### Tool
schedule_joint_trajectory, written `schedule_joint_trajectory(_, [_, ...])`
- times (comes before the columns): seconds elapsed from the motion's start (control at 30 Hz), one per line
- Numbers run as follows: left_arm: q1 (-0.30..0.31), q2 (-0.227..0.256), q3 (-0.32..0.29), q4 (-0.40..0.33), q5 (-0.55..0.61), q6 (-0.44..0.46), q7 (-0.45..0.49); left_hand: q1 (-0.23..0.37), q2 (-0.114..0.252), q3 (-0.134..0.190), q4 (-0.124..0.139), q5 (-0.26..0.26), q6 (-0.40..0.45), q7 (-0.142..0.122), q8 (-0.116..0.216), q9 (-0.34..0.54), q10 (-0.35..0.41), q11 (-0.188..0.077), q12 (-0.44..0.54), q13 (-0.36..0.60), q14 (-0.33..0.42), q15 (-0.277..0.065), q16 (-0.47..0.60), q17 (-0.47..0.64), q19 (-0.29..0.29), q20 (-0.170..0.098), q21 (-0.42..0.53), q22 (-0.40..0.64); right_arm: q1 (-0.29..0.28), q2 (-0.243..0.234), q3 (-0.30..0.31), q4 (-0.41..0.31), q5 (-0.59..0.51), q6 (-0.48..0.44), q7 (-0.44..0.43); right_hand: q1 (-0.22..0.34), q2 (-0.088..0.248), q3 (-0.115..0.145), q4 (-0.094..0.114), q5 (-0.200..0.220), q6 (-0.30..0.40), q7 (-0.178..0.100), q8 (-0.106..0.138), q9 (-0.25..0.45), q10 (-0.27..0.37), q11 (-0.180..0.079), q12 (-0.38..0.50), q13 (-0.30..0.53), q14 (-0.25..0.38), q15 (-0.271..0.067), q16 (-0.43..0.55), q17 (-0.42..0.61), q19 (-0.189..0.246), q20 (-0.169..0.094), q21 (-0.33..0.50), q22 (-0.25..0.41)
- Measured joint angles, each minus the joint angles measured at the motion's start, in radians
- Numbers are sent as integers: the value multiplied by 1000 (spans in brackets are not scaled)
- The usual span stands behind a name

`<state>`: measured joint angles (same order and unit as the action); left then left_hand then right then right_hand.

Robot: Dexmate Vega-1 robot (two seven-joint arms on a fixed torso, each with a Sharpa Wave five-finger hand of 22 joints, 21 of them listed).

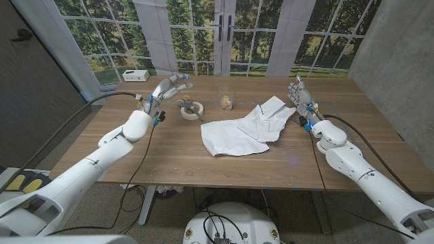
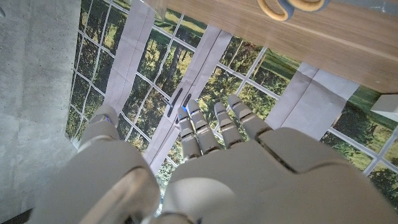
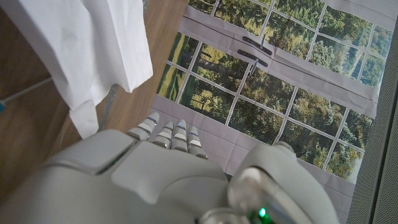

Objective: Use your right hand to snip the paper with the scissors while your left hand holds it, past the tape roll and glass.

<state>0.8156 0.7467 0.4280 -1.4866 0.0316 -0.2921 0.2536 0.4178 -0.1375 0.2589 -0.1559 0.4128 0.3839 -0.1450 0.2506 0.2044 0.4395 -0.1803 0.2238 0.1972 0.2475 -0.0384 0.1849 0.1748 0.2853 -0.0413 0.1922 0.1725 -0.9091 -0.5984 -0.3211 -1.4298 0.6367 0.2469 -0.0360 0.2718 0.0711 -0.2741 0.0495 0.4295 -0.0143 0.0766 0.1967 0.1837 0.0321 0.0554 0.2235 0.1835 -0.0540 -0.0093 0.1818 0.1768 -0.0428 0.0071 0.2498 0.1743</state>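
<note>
White paper [image 1: 245, 129], crumpled and partly folded, sits in the middle of the head view on the wooden table [image 1: 169, 152], and that's the piece we're meant to cut. The scissors [image 1: 190, 106] lie across the tape roll [image 1: 192, 111] up and left of the paper, handles toward the window. The glass [image 1: 226, 98] stands just right of the roll, near the table's far edge, with something yellowish in the bottom.

Our left hand [image 1: 165, 91] is raised at the upper left of the frame, just left of the roll, fingers spread and holding nothing. In the left wrist view the fingers [image 2: 214, 127] point out straight, and the scissor handles [image 2: 292, 7] peek in at the top edge.

Our right hand [image 1: 300, 100] is held level by the paper's right corner, fingers toward the window and apart, nothing in it. We can't tell whether it touches the sheet. The right wrist view shows the paper [image 3: 87, 50] at the upper left, beyond our fingers [image 3: 177, 134].
</note>
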Motion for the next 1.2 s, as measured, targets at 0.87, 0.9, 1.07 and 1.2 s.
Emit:
schedule_joint_trajectory(0.87, [-25, 66, 19, -72, 150, 82, 15, 76, 18, 28, -11, 20, 38, -5, 5, 3, 10, -16, -2, 1, -8, -3, 0, 0, 0, 0, 0, 0, -16, -18, 16, -22, 7, -6, -9, 9, 2, -4, -4, 0, 0, 0, 0, 0, 0, 0, 0, 0, 0, 0, 0, 0, 0, 0, -10, 0])
schedule_joint_trajectory(0.9, [-26, 70, 19, -75, 154, 85, 15, 83, 14, 28, -11, 20, 46, -4, 6, 3, 12, -15, -1, 1, -8, -3, 0, 0, 0, 0, 0, 0, -17, -18, 17, -24, 7, -6, -11, 9, 2, -4, -4, 0, 0, 0, 0, 0, 0, 0, 0, 0, 0, 0, 0, 0, 0, 0, -10, 0])
schedule_joint_trajectory(1.07, [-30, 84, 20, -90, 177, 98, 11, 89, 8, 28, -11, 25, 73, 2, 9, 3, 24, -13, -1, 1, -1, -3, 0, 0, 0, 0, 0, 0, -23, -21, 19, -34, 4, -6, -16, 9, 2, 0, -8, 0, 0, 0, 0, 0, 0, 0, 0, 0, 0, 0, 0, 0, 0, 0, -10, 0])
schedule_joint_trajectory(1.2, [-31, 94, 20, -94, 192, 107, 8, 93, 4, 28, -12, 25, 73, 2, 9, 3, 29, -18, -1, 1, -1, -3, 0, 0, 0, 0, 0, 0, -28, -23, 20, -43, 3, -6, -19, 9, 2, 0, -8, 0, 0, 0, 0, 0, 0, 0, 0, 0, 4, -4, 0, 0, 0, 0, -17, 0])
